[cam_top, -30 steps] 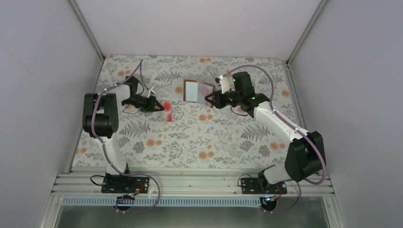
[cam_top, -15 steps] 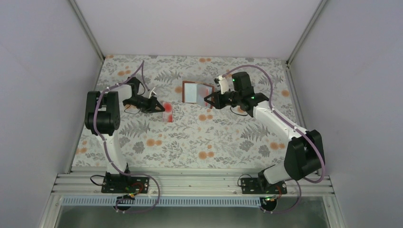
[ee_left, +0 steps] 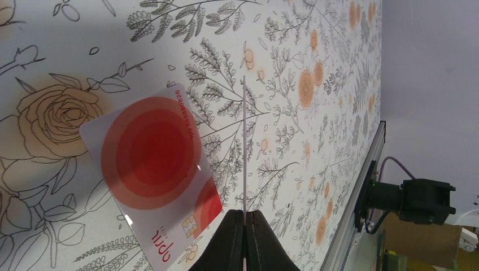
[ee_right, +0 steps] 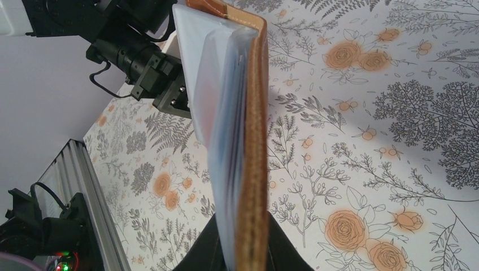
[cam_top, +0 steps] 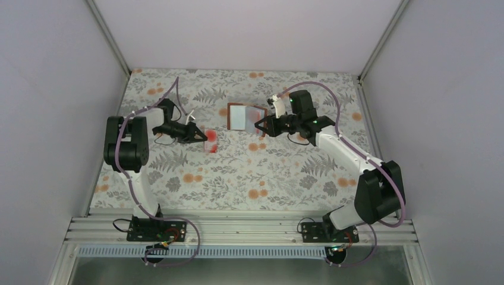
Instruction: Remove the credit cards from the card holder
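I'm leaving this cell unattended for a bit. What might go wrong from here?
The left gripper pinches a thin card, seen edge-on, by one end; it may slip, or drop onto the pale plastic card with red circles lying beneath it. The right gripper holds the brown leather card holder by one edge; it may swivel, and its clear plastic sleeves flop.

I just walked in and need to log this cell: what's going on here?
The right gripper holds the open brown card holder by its cover. The left gripper is shut on a thin card, seen edge-on. A pale card with red circles lies on the floral table beside it, already out.
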